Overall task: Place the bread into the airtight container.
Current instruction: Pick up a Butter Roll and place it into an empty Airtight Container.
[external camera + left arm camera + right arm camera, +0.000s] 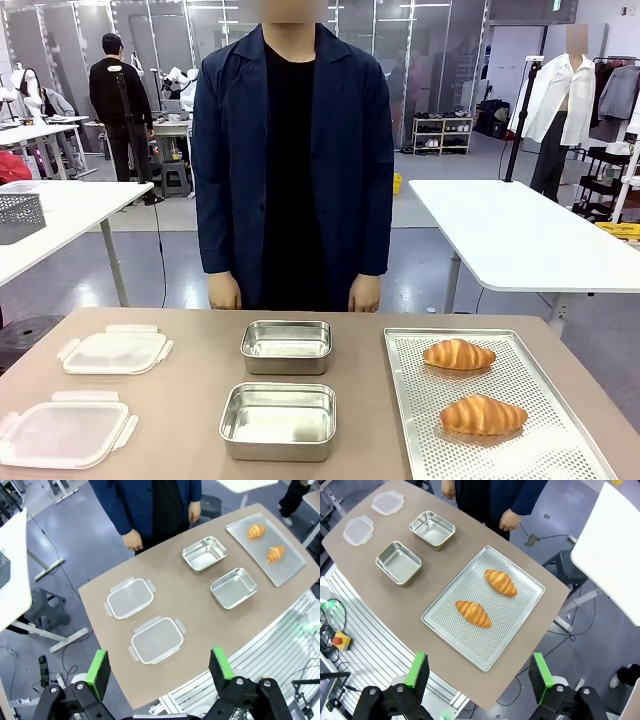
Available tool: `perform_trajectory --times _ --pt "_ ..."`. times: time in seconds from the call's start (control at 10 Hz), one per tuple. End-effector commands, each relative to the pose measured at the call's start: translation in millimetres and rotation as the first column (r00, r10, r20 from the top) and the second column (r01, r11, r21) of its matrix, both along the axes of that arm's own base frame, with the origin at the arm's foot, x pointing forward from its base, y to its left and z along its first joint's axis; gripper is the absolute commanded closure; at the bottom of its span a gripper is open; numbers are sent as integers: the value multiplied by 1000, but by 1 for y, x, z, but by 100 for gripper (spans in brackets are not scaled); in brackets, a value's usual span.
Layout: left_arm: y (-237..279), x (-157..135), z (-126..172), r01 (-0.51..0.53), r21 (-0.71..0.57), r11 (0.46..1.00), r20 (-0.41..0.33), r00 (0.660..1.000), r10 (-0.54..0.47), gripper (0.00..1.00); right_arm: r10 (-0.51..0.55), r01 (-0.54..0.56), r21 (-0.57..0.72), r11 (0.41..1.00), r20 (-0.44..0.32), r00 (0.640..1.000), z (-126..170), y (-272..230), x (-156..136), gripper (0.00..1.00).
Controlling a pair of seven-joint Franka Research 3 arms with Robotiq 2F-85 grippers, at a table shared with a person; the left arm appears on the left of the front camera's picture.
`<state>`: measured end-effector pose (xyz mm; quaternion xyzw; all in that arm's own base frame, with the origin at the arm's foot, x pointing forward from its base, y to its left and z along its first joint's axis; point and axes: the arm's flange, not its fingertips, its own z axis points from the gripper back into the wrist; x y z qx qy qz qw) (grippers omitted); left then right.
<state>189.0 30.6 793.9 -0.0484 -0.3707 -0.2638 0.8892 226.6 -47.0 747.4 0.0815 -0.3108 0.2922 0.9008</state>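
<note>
My left gripper (159,656), right gripper (479,660): fingers apart, empty. Golden crescent bread (474,614) on perforated metal tray (470,645); square steel container (398,562) lidless, ready for it.

Golden, ridged, whole: far bread (459,354) and near bread (483,415), apart on perforated tray (540,460), right. Mid-table, open and empty: far container (287,346) and near container (279,420), both steel. Left: 2 clear lids, far lid (115,351) and near lid (65,432).

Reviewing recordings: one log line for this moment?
stage: not started | bread: both on tray | containers: empty | lids: off | left tool: open | right tool: open
</note>
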Motion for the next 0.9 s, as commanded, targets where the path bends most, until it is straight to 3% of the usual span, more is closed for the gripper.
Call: perform_trajectory --times 0.0,0.3,0.4,0.6,0.7,0.8 --pt "1 -1 5 0 -1 1000 7 1000 0 0 6 -6 1 1000 2 1000 1 0 -2 0" --pt "1 -1 5 0 -1 1000 7 1000 0 0 0 0 0 1000 0 1000 0 0 0 0" --pt "1 -1 5 0 -1 1000 7 1000 0 0 210 -207 -95 974 19 978 5 16 7 0" --pt "1 -1 5 0 -1 1000 7 1000 0 0 451 -405 -408 818 17 893 -2 44 27 0" --pt "1 -1 5 0 -1 1000 7 1000 0 0 478 -440 -483 757 -50 877 -15 58 42 0" --pt "1 -1 5 0 -1 1000 7 1000 0 0 555 -541 -509 669 -142 819 -34 76 63 0"
